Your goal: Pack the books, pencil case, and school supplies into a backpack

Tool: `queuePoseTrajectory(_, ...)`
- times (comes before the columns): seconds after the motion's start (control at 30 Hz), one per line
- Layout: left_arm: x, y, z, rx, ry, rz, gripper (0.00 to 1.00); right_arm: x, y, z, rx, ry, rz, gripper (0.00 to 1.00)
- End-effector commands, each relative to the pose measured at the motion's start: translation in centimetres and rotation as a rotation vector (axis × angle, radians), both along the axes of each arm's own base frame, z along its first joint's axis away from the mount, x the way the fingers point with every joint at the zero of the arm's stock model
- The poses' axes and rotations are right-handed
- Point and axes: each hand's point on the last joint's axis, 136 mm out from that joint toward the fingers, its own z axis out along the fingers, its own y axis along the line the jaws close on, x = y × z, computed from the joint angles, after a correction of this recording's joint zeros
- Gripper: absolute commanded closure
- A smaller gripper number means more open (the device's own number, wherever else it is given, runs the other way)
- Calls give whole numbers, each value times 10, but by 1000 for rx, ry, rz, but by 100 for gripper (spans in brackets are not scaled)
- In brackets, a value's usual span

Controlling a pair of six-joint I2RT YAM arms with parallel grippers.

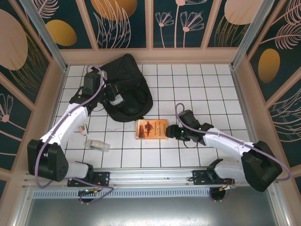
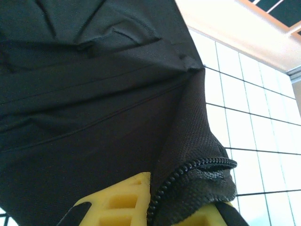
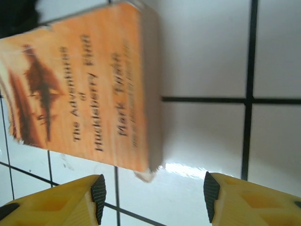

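Right wrist view: our right gripper [image 3: 153, 193], jaws spread, faces the edge of the Huckleberry Finn paperback [image 3: 84, 89] lying flat on white tiles [image 3: 211, 56] beside the black backpack [image 1: 124, 87], whose zippered rim our left gripper [image 2: 174, 207] pinches. We should centre the jaws astride that edge before closing.

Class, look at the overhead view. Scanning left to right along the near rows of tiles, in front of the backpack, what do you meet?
Small clear item → book → right gripper. The backpack lies farther back and is left out.
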Motion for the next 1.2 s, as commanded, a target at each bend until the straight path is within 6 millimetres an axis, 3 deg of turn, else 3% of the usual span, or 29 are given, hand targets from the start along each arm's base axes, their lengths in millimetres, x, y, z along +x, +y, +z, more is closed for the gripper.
queuePoseTrajectory(0.0, -16, 13, -13, 51, 34, 38, 100, 2, 13, 9, 148, 18, -6, 40)
queuePoseTrajectory(0.13, -25, 20, -18, 65, 42, 56, 100, 6, 8, 0, 176, 37, -26, 39)
queuePoseTrajectory(0.27, -20, 39, 18, 85, -51, 140, 100, 5, 6, -8, 220, 80, -53, 39)
queuePoseTrajectory(0.37, -13, 22, 24, 28, -52, 71, 100, -3, 5, -12, 248, 136, -70, 39)
queuePoseTrajectory(0.53, 1, -11, 7, -26, -6, -39, 100, -25, 10, -14, 372, 216, -96, 33)
queuePoseTrajectory(0.73, -11, -63, -24, -14, 70, -192, 100, -17, 22, -19, 432, 235, -122, 31)
queuePoseTrajectory(0.97, -44, -80, -48, -64, 143, -275, 100, 5, 43, -21, 510, 254, -130, 31)
queuePoseTrajectory(1.17, -66, -88, -56, -145, 182, -310, 100, 34, 58, 10, 580, 153, -113, 32)
